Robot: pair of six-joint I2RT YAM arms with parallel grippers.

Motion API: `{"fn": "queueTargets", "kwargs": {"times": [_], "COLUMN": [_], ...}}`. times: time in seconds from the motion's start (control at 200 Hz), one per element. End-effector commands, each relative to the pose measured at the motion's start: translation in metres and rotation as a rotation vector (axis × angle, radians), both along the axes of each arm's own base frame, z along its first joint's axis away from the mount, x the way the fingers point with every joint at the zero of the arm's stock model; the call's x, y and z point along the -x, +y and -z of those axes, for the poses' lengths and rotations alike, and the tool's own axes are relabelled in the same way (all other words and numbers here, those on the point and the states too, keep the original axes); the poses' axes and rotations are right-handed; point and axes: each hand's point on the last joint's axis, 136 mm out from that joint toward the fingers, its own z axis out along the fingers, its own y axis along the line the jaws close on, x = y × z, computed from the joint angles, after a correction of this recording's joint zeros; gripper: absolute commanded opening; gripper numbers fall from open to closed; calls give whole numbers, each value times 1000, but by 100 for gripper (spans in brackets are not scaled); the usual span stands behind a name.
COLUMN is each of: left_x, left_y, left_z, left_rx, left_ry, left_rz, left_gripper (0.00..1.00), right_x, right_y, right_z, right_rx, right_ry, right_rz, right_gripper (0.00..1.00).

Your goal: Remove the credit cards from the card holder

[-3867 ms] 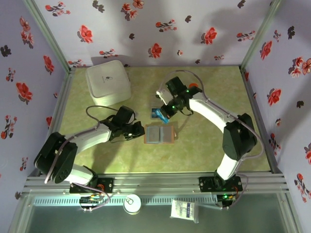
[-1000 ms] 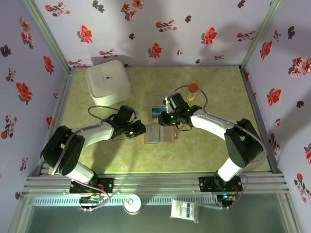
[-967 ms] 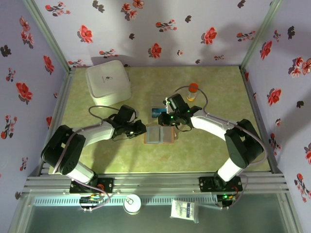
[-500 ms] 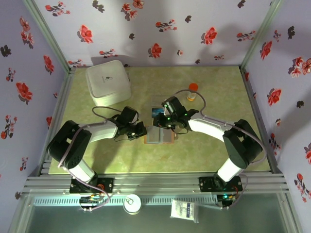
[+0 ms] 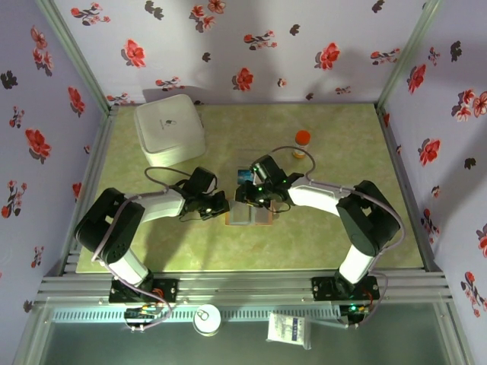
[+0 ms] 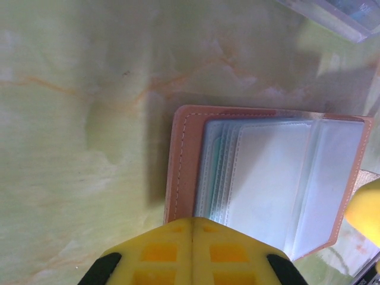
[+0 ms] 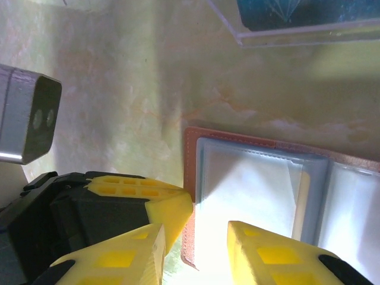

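Observation:
The tan card holder [image 6: 185, 160] lies open on the table, its blue-grey pockets [image 7: 255, 184] facing up. A teal card edge [image 6: 218, 155] peeks from the left pockets. A yellowish strip [image 7: 303, 202] shows through a pocket near the fold. My left gripper [image 6: 192, 220] is shut, its joined tips resting on the card holder's left edge [image 7: 189, 172]. My right gripper [image 7: 196, 230] hangs open just over the left half of the card holder [image 5: 262, 217], nothing between its fingers [image 7: 261, 249]. A blue card [image 7: 297, 13] lies in the clear box.
The clear plastic box [image 5: 245, 176] sits just behind the card holder. An orange-capped bottle [image 5: 302, 141] stands behind the right arm. A big white square container [image 5: 169, 128] fills the back left. Flowered walls close in the table on three sides.
My right gripper has moved left and forward from the clear box to above the card holder, and its jaws have parted. My left gripper has shut fully at the holder's left edge.

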Motion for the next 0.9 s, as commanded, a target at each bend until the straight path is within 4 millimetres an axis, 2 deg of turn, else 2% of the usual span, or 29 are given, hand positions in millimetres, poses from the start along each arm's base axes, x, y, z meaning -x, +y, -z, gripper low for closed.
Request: {"fn": "queueTargets", "kwargs": {"times": [0.0,0.37,0.895], "left_x": [2,6,11], "left_y": [1,7,12], "left_z": [3,14,18], "left_rx": [-27,-45,-64], "left_ry": [0,13,11], "left_rz": [23,6,13], "left_gripper": [1,0,0], "right_x": [6,13,18], "right_y": [7,0,1], "right_z": [4,15,31], "right_rx": [-10,47,66], "right_ry": [35,57,94], "right_rz": [-11,-17,-14], "right_gripper": [33,34,34]}}
